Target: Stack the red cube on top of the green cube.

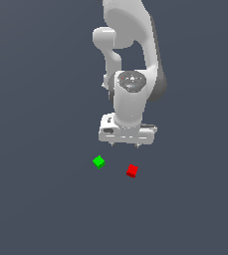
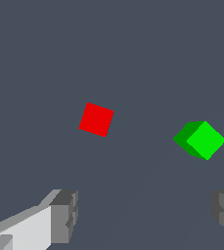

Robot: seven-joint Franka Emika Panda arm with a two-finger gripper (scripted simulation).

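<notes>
Reaching step, nothing gripped yet: the white claw (image 1: 125,145) hangs wide open above the small bright red cube (image 1: 132,171), which sits on the tabletop just right of the small bright green cube (image 1: 99,161) in the exterior view. Next it likely must centre over red and descend.

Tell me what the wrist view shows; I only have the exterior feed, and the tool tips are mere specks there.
Observer: The tool is open, its fingers spread wide with nothing between them.
Operator: Report the cubes' orientation.
Observer: The red cube and the green cube are each rotated differently on the floor.
Operator: Confirm they're apart.
Observer: Yes, bare floor separates them; neither touches the fingers.
</notes>
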